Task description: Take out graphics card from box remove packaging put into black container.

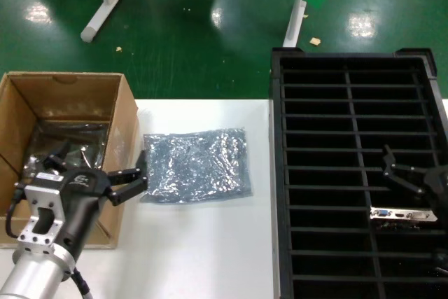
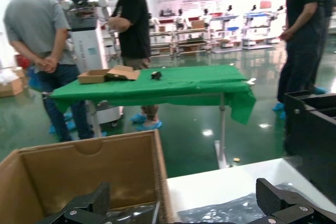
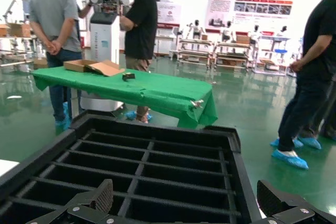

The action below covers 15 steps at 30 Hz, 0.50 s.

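Note:
The graphics card [image 1: 399,216] stands in a slot of the black container [image 1: 329,173], its silver bracket with the blue port facing up. Just above it my right gripper [image 1: 420,185] is open and holds nothing; its wrist view shows only container slots [image 3: 157,166] between the fingers [image 3: 102,195]. The packaging [image 1: 196,164] lies flat on the white table beside the box [image 1: 126,113]. My left gripper [image 1: 98,169] is open and straddles the box's right wall [image 2: 160,182], one finger inside and the other over the packaging [image 2: 231,211]. More crinkly plastic lies inside the box [image 1: 66,138].
The white table [image 1: 210,243] runs between box and container. Beyond it lies green floor with white stand legs [image 1: 105,1]. The wrist views show people standing round a green-covered table [image 2: 157,85] far behind.

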Available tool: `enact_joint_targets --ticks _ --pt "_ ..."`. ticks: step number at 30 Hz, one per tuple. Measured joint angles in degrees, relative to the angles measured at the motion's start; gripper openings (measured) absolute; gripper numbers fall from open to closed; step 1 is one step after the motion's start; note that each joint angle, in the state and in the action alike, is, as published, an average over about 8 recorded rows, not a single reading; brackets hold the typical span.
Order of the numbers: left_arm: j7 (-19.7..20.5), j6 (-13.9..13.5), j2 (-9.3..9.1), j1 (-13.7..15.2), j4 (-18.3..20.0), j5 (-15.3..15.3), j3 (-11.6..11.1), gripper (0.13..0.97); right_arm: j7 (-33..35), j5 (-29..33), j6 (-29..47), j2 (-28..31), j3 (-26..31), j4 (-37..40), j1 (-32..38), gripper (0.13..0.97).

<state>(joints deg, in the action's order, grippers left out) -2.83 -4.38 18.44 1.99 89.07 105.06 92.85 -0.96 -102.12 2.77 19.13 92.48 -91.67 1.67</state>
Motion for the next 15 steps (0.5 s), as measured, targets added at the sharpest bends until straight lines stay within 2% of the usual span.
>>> enact_joint_targets --ticks 4,15 --pt "1.0 1.6 -0.46 -0.7 0.9 -0.7 -0.4 0.966 0.4 -0.4 -1.0 -0.7 -0.3 0.0 -0.6 0.966" --pt "1.2 1.8 -0.52 -0.8 1.1 -0.8 -0.5 0.966 0.4 -0.4 -1.1 -0.8 -0.3 0.0 -0.7 0.966"
